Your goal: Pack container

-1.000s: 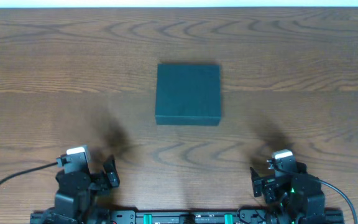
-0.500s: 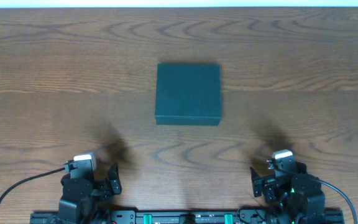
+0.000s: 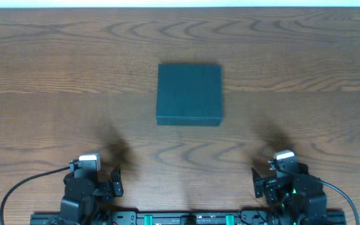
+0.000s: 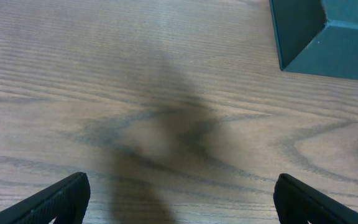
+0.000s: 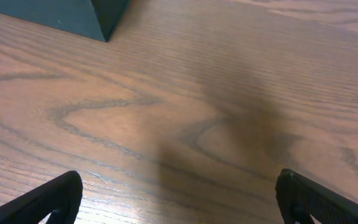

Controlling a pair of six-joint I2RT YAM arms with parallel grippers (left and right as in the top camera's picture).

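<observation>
The container (image 3: 189,94) lies shut, its lid flat, near the middle of the table (image 3: 42,75), a little toward twelve o'clock; from it my left gripper (image 4: 179,202) sits well apart at about seven o'clock, and my right gripper (image 5: 182,202) well apart at about five, both by the near edge; my left wrist camera catches the box's corner at one o'clock, my right at eleven; each pair of fingers stands wide apart and empty, wood grain between them.

Overhead looks straight down; both low wrist views face forward, each catching the container (image 3: 189,94).
</observation>
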